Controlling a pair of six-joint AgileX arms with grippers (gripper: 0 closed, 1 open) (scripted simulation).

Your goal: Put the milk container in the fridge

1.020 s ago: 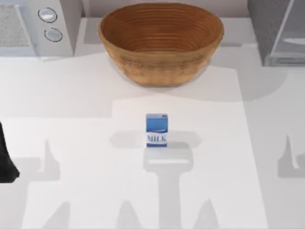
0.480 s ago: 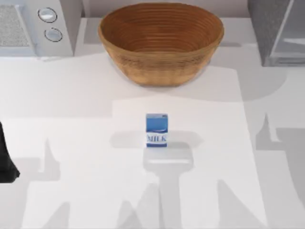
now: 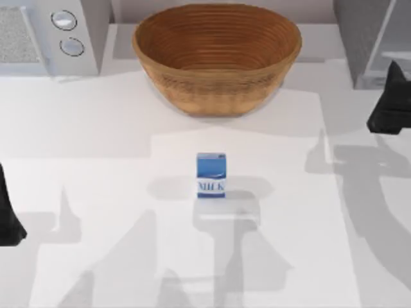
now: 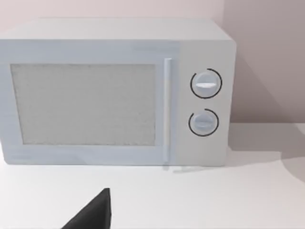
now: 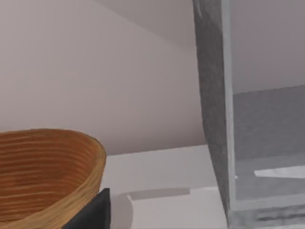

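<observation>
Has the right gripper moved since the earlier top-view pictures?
Yes. The right gripper has come into the top view at the right edge, just in front of the fridge; the milk container stands where it was.

Milk container (image 3: pixel 211 174) blue/white; fridge (image 5: pixel 212 119) dk-grey speckled; basket (image 3: pixel 217 56) brown.

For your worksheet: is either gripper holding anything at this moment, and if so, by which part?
Nothing is held. The milk container stands alone mid-table, clear of the right gripper by the fridge and the left gripper.

Wicker basket (image 3: pixel 217 56) back centre; microwave (image 3: pixel 48 35) back left.
</observation>
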